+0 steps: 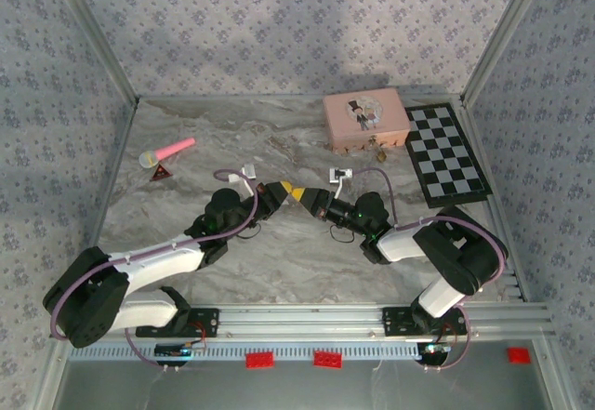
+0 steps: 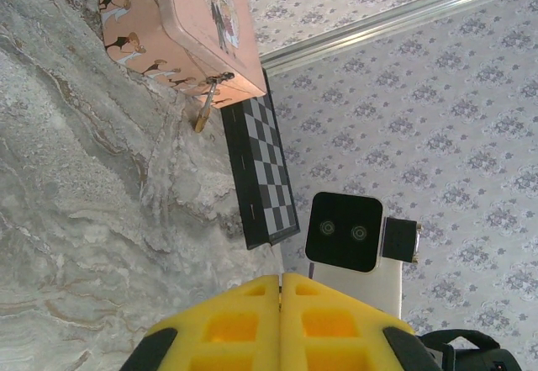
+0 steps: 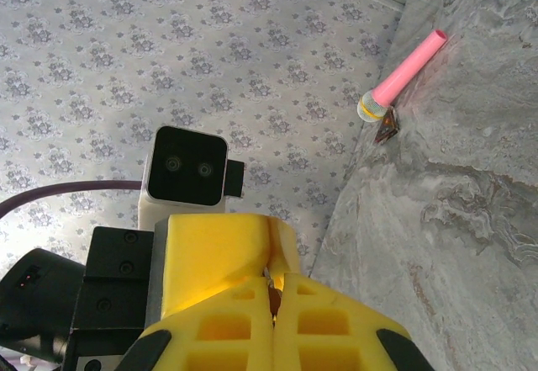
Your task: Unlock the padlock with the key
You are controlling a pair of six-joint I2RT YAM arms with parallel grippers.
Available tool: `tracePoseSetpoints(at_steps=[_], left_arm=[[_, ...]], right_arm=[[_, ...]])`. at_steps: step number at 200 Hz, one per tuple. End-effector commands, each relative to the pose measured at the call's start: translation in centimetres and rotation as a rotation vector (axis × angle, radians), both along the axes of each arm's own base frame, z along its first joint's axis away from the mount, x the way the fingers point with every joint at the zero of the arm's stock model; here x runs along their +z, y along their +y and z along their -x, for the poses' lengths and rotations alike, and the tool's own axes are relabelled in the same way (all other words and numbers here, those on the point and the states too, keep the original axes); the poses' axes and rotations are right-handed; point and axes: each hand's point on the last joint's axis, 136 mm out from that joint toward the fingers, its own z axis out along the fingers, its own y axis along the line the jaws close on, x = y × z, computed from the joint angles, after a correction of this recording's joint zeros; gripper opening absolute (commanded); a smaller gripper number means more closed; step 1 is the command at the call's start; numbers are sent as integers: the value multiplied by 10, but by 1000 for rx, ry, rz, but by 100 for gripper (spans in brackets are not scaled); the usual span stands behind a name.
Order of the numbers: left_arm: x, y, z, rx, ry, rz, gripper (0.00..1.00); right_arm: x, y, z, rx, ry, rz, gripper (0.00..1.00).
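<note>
Seeing both arms reach in over the marble table [image 1: 279, 261] and meet tip to tip near its centre: left gripper [image 1: 292, 191] coming from the left, right gripper [image 1: 316, 202] from the right, noses touching. Left pincer is pressed together; in its wrist view the yellow pads [image 2: 244, 325] sit flush with nothing visible between them. Right pincer is also pressed together; its yellow fingers [image 3: 336, 329] butt against the left one's tip, and a small brown speck sits in the seam, can't tell what it is. Further out on the left lie a pink toy microphone [image 1: 169, 152] and, just beside its head, a small red triangle [image 1: 162, 175]. Padlock [image 1: 380, 154] is far right of the grippers and well apart from both, hanging at the clasp on the near face of the pink box [image 1: 365, 119], lid closed. Checkerboard [image 1: 446, 154] lies flat just right of the box.
</note>
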Motion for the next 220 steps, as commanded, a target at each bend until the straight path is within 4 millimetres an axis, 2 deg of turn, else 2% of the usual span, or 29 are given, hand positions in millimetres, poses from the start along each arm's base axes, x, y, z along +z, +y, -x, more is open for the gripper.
tracePoseSetpoints(at_steps=[1, 17, 44, 56, 71, 86, 91, 105, 126, 144, 174, 198, 220], left_arm=[[15, 5, 0, 4, -62, 21, 0], [20, 5, 1, -14, -87, 18, 3], [22, 16, -3, 8, -98, -27, 18], [24, 24, -5, 19, -108, -33, 31], [29, 35, -7, 34, -128, -47, 52], [29, 46, -9, 48, -132, -119, 66], [28, 50, -10, 53, -125, -156, 67], [24, 57, -11, 52, -113, -240, 70], [16, 59, -12, 10, -90, -344, 74], [15, 49, -9, -102, -76, -469, 73], [-3, 47, -12, -173, -8, -630, 72], [-8, 29, -20, -213, 1, -587, 71], [-15, 9, -29, -217, 16, -586, 73]], right_arm=[[0, -5, -2, -23, 3, -9, 0], [-3, -6, -3, -21, 18, -2, 0], [-17, -13, -8, -22, 68, 35, 0], [-23, -19, -11, -30, 90, 63, 0], [-31, -30, -13, -68, 120, 119, 0], [-36, -37, -11, -96, 118, 213, 0], [-40, -39, -10, -96, 128, 256, 0], [-37, -45, -7, -113, 93, 373, 0], [-30, -69, -2, -170, 33, 570, 0], [-13, -92, 2, -230, -21, 689, 0], [11, -126, 11, -314, -126, 840, 0], [17, -153, 17, -382, -142, 933, 0], [29, -170, 25, -437, -146, 936, 0]])
